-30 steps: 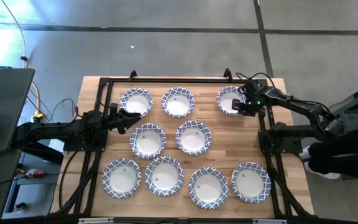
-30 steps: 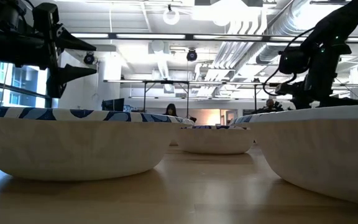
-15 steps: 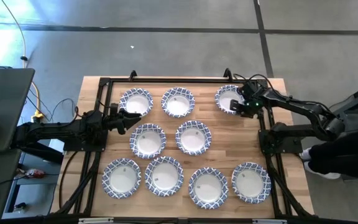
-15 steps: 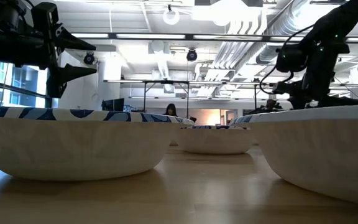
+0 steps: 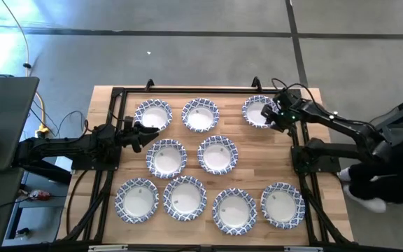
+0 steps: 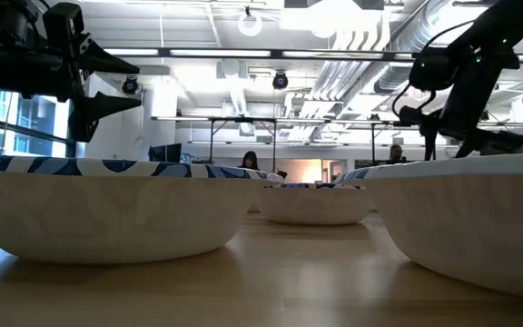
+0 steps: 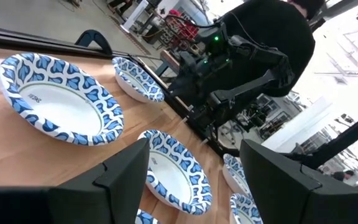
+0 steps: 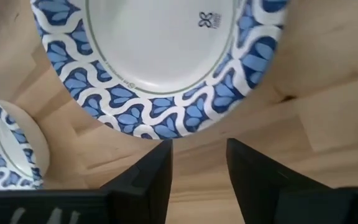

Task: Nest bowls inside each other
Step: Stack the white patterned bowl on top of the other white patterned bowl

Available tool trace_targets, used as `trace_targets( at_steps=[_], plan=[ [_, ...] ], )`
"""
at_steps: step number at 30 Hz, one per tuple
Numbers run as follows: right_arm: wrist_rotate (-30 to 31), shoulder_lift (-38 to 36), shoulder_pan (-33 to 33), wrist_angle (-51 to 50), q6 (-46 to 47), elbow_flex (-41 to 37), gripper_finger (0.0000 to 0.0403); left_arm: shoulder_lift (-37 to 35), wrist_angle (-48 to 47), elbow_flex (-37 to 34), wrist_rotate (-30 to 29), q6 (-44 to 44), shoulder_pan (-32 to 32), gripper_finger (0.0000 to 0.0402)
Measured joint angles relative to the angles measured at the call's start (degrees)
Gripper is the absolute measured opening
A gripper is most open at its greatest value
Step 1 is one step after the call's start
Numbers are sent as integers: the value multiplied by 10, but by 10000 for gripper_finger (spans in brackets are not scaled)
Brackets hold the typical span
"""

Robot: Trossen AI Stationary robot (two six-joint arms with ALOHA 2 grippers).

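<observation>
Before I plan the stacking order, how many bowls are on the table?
9 bowls, none nested: three in the far row, two in the middle, four in the near row.

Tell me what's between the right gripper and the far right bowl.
Only bare wood: in the right wrist view the open right gripper sits just off the bowl's rim.

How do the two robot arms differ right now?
The right gripper sits at the rim of the far right bowl; the left gripper waits near the far left bowl, touching nothing. The right gripper's fingers sit closer together than the left's. Both are open and hold nothing.
</observation>
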Motion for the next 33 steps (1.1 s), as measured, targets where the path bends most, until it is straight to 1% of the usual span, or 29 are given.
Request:
trace_targets(
  at_steps=[5, 12, 18, 26, 33],
  plan=[
    [11, -18, 3, -25, 46, 0, 166, 0, 0, 0, 0, 7, 0, 241],
    [28, -20, 4, -34, 76, 0, 200, 0, 0, 0, 11, 19, 0, 241],
    [38, -19, 3, -40, 127, -21, 207, 0, 0, 0, 23, 18, 0, 241],
    [64, -19, 22, 79, 178, -74, 207, 0, 0, 0, 26, 18, 0, 241],
    [83, -19, 22, 94, 175, -89, 207, 0, 0, 0, 26, 18, 0, 241]
  ],
)
